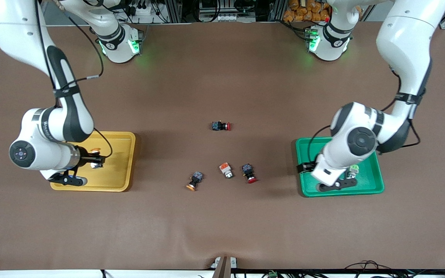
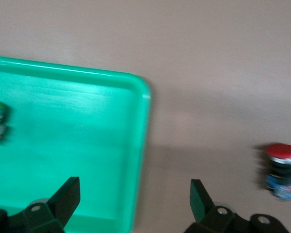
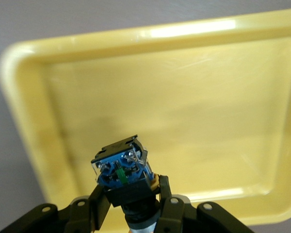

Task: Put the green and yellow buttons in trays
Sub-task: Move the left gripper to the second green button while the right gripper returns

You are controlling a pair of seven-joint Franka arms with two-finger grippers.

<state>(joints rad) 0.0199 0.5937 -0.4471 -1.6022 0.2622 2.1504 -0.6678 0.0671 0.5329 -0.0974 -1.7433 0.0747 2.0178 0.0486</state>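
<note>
Green tray (image 1: 369,185), at the left arm's end of the counter (image 1: 222,216): one green-capped button (image 1: 353,170) lies inside. Left claw (image 2: 135,201) hangs over the tray's edge, jaws wide apart and empty.

Yellow tray (image 1: 124,162), at the right arm's end: nothing seen resting in it. Right claw (image 3: 131,206) is over it, clamped on a round yellow button (image 3: 122,170).

Loose mid-counter: one round yellow button (image 1: 194,182), one orange square button (image 1: 226,170), two red buttons (image 1: 249,173).

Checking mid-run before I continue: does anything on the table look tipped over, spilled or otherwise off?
Nothing looks damaged or spilled. The loose buttons between the trays lie tipped on their sides: the orange-yellow round one, the orange square one and two red ones. The green button lies in the green tray.
</note>
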